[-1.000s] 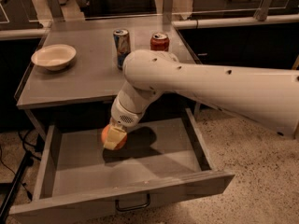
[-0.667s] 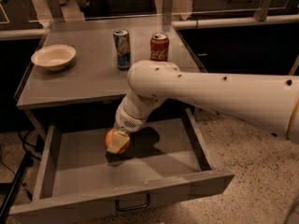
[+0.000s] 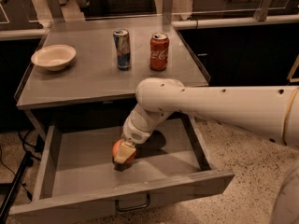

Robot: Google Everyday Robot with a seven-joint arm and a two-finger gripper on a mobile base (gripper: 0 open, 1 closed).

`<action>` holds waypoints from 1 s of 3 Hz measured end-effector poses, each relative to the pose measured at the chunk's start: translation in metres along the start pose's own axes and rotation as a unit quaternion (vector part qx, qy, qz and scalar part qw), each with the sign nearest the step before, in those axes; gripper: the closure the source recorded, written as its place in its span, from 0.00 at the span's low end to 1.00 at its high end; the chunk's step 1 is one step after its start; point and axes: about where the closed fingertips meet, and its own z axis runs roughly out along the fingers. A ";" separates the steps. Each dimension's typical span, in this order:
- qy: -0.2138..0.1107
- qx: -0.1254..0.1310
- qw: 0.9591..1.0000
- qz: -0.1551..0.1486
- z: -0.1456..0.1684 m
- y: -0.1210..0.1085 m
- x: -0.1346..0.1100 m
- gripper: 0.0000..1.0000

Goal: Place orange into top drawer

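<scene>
- Camera view, the only one: the top drawer (image 3: 84, 169) is pulled fully out below the table (image 3: 88, 83). Its loop handle (image 3: 133, 205) faces the camera.
- My gripper (image 3: 124, 156) is down inside the drawer, near the middle of the drawer floor and slightly towards the drawer front. The arm reaches it from over the drawer's right wall.
- Gripper state: the fingers are closed around the orange (image 3: 116, 149) and nothing else is held. One pale finger lies across the fruit's near face.
- The orange is within the drawer walls, low over the floor, with a dark shadow right under it. I cannot tell whether it touches the floor.
- Above and behind the drawer, on the table: a white bowl (image 3: 53, 56) at the left, and a blue can (image 3: 122, 49) and a red cola can (image 3: 159, 51) near the centre. All three are well apart from my gripper.
- Progress, in my judgement: the drawer is open, the orange is grasped and it has been carried into the drawer. What is left is to confirm contact with the floor, release the orange, and lift clear without nudging the fruit.
</scene>
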 end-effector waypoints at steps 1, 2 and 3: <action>-0.003 -0.004 1.000 0.018 0.024 -0.003 0.028 1.00; -0.007 -0.009 1.000 0.022 0.031 -0.001 0.029 1.00; -0.007 -0.009 1.000 0.022 0.031 -0.001 0.029 0.73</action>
